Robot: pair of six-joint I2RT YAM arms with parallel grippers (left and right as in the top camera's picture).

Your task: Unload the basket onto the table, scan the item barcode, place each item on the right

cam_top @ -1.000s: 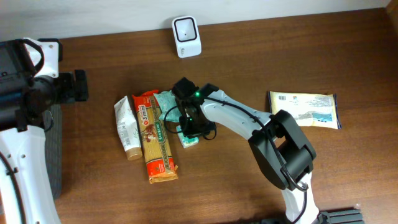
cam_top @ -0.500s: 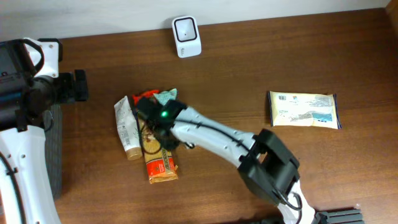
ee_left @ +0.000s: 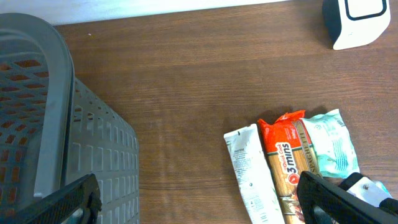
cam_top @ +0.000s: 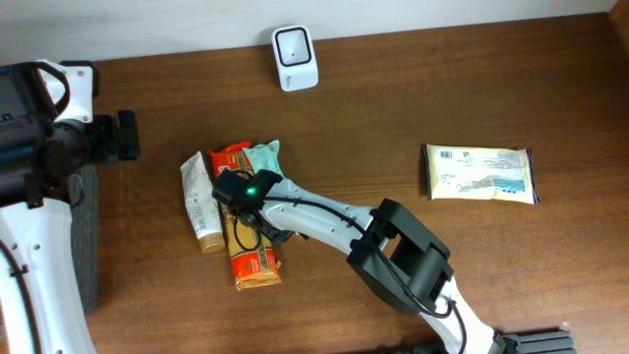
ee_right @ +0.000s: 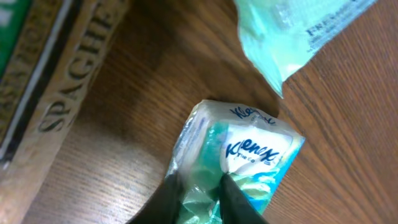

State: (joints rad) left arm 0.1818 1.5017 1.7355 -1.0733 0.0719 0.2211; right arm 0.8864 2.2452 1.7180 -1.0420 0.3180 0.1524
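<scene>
Noted counter (cam_top: 393, 118) with basket (ee_left: 37, 124) at left. Spotted spaghetti (cam_top: 257, 265), wipes (cam_top: 480, 172) and tube (cam_top: 200, 206) lying flat, scanner (cam_top: 295, 59) at far edge. Found left claw (ee_left: 199, 202) gaping wide, holding nothing. Saw right claw (ee_right: 200, 186) pinched onto 1 Kleenex pack (ee_right: 249, 155), just beside spaghetti, well apart from scanner.

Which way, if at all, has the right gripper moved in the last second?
Yes. The right gripper swung left in the overhead view: from below the scanner to left of it, over the spaghetti, jaws pinching a Kleenex pack.
</scene>
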